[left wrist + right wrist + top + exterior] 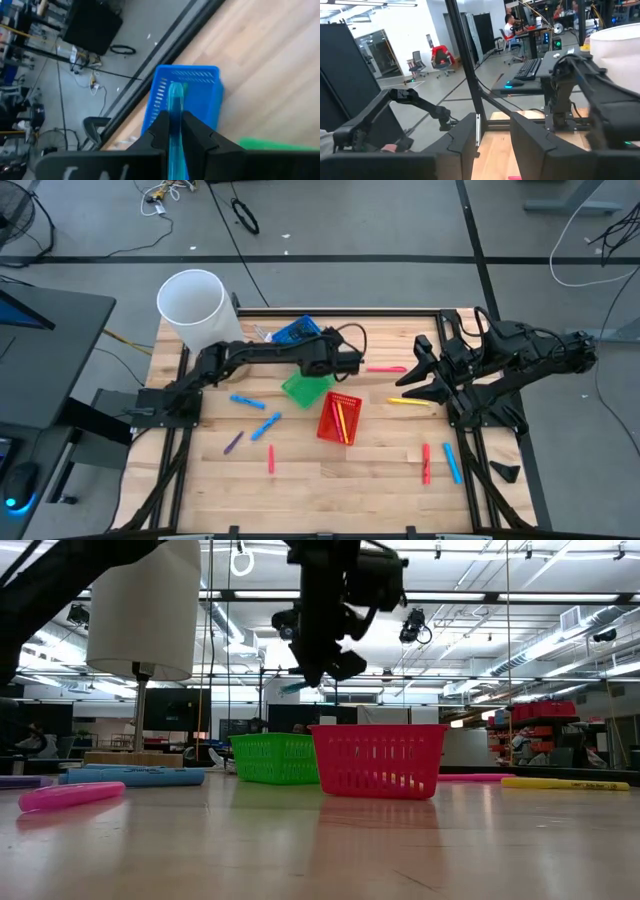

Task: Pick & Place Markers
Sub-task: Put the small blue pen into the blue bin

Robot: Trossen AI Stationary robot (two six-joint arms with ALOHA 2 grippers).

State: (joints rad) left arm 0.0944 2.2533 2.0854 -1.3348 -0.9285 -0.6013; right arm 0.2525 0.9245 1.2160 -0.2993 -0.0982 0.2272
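My left gripper (174, 131) is clamped tight on a light blue marker (175, 107), up in the air over the blue basket (296, 333) at the far side of the table (380, 455). From my wrist, the marker runs straight out between my fingers (159, 131) toward the basket's open top. The green basket (305, 388) sits just nearer than the blue one, and the red basket (339, 418) is right of it, with yellow and red markers (342, 421) lying inside.

My right gripper (424, 380) waits at the right side of the table, fingers parted, nothing between them, high above a yellow marker (410, 402) and a pink marker (386, 368).

Loose on the wood: two blue markers (247, 401) and a purple one (233, 443) on the left, a red one (270, 459) near the front, and a red and blue pair (440, 463) at the near right. The white bucket (194, 308) stands at the far left corner.
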